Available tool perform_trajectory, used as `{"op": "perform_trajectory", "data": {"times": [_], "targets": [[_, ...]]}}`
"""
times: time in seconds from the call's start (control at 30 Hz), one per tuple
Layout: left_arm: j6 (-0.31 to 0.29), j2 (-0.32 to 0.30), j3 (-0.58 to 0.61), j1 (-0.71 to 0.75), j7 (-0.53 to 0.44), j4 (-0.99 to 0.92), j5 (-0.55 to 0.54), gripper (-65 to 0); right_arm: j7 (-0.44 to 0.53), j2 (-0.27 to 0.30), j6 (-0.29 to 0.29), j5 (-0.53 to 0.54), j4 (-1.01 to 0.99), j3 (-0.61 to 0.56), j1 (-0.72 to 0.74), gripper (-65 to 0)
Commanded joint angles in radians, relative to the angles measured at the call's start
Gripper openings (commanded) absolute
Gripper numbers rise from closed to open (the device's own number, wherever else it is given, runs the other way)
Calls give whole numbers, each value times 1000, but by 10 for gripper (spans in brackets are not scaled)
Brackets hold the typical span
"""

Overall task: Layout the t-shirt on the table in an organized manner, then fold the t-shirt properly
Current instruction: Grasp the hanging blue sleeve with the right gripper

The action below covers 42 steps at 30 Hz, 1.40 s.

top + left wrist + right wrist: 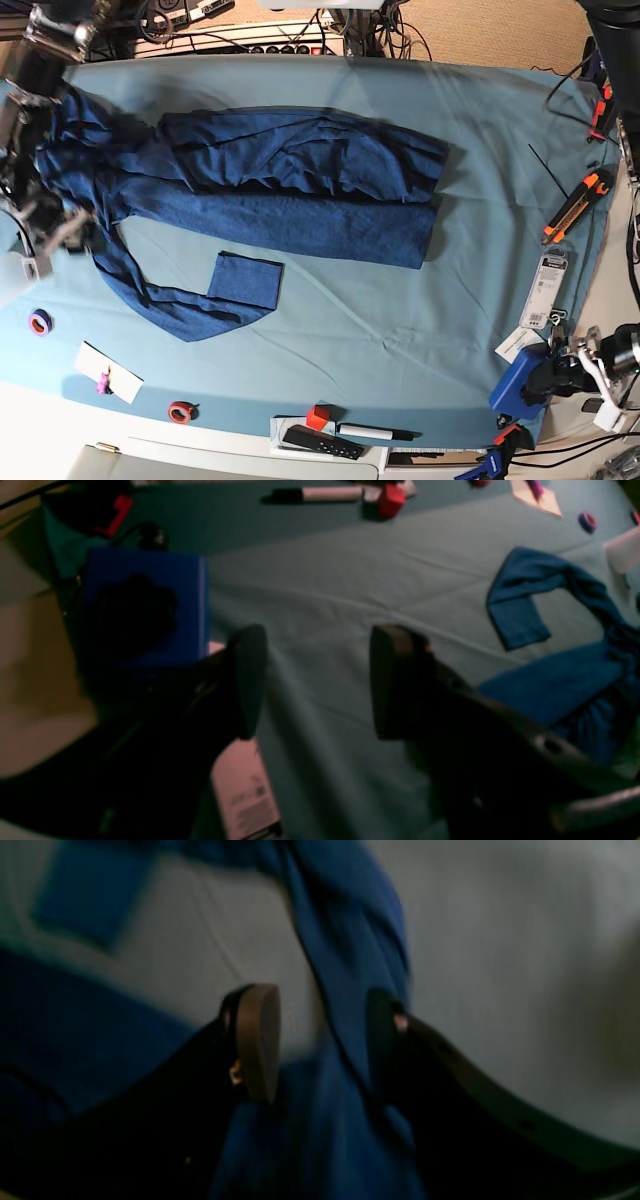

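- Left wrist view: the left gripper (315, 680) hangs over bare teal cloth of the table (340, 580) with its jaws half open and nothing between them. The t-shirt (545, 680) lies off toward the right edge of this view, one sleeve doubled back on itself. A blue box (145, 605) sits beside the gripper, and a marker (320, 494) and a red block (391, 500) lie along the far edge.
- Right wrist view: the right gripper (320, 1040) is parted, and a twisted rope of the t-shirt (345, 940) runs down between its fingers. The picture is blurred; the cloth seems to lie against one finger while the other stands clear, so it looks like no pinch is made yet.
- Base view: the t-shirt (290, 190) is spread lengthwise across the far half of the table (400, 320), its body creased and partly doubled over, and bunched at the left end where the right gripper (48, 235) works. One sleeve trails toward the near side. The left gripper (545, 385) waits well apart at the near right corner.
- Handling, as a judgement: the knit is light, limp and stretchy, so it will sag and drag over the table rather than hold a shape. Firm pinches at the shoulder seams or hem corners, one per gripper, should pull it flat better than grabbing the bunched middle.
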Motion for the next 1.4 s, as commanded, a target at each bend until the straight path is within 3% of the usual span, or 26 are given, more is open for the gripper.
{"op": "perform_trajectory", "data": {"times": [0.0,0.17,0.27,0.4,0.47,0.73,0.93,1.27,1.37], "targets": [[-5,-21,-6,-30,-23,13,-9,-315,39,6,1,-13,16,7,45,-374],[-5,-21,-6,-18,-23,13,19,-315,89,-111,1,-284,16,5,159,-374],[-5,-20,-6,-19,-26,13,19,-315,159,-142,-3,-440,11,-40,190,-374],[-5,-20,-6,-19,-26,13,19,-315,294,-141,-153,-680,-5,-165,198,-374],[-5,-20,-6,-19,-26,13,18,-315,315,-141,-202,-742,-60,-225,214,-374],[-5,-20,-6,-18,-25,13,16,-315,402,-142,-270,-799,-378,-381,354,-374],[-5,-20,-6,-5,-26,13,16,-315,404,-140,-312,-826,-388,-386,413,-374],[-5,-20,-6,37,-27,13,16,-315,410,-139,-313,-826,-388,-386,436,-376],[-5,-20,-6,37,-27,13,16,-315,410,-139,-321,-825,-388,-386,436,-451]]}}
